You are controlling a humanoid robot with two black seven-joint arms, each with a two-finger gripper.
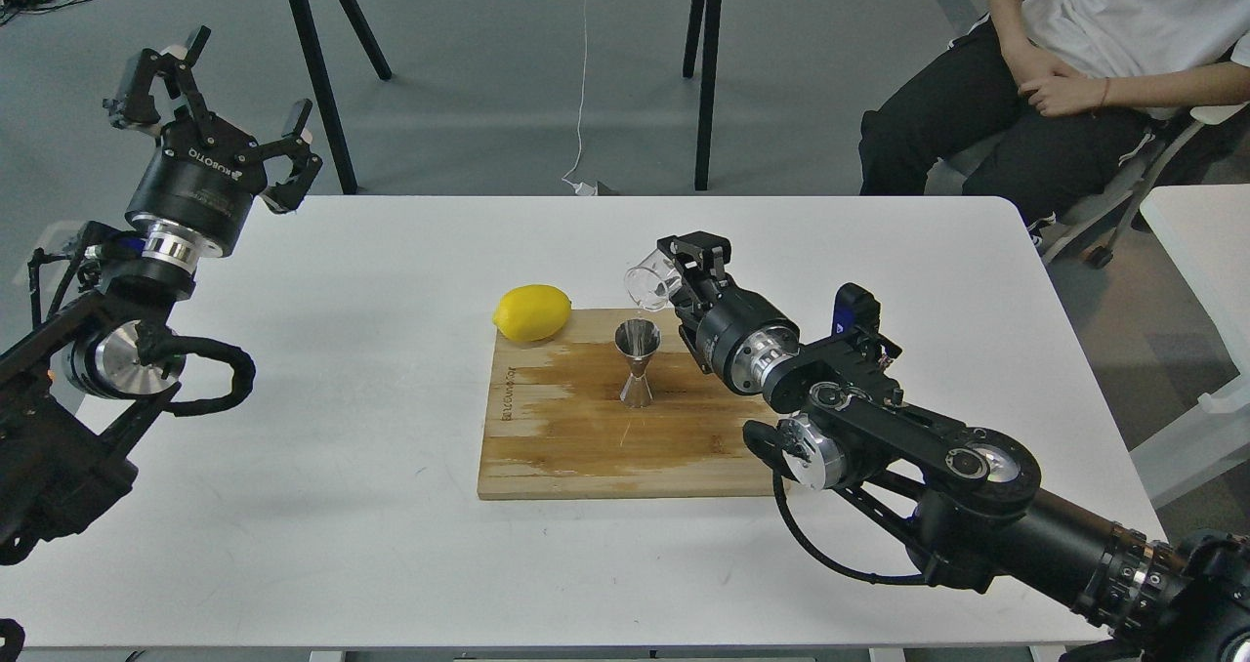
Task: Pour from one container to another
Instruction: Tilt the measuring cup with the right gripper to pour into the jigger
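The shiny steel jigger point(637, 362) stands upright on the wooden cutting board point(586, 447), near its middle. My right gripper point(679, 269) is shut on the small clear glass cup point(649, 284), which is tipped on its side with its mouth toward the left, just above and to the right of the jigger's open top. Whether any liquid is running out is too faint to tell. My left gripper point(210, 96) is raised beyond the table's far left corner, open, with nothing between its fingers.
A yellow lemon point(532, 312) lies at the board's back left corner. The board's top shows a wet, darker patch. A seated person point(1055, 76) is past the table's far right. Black table legs point(322, 66) stand behind the white table point(342, 506).
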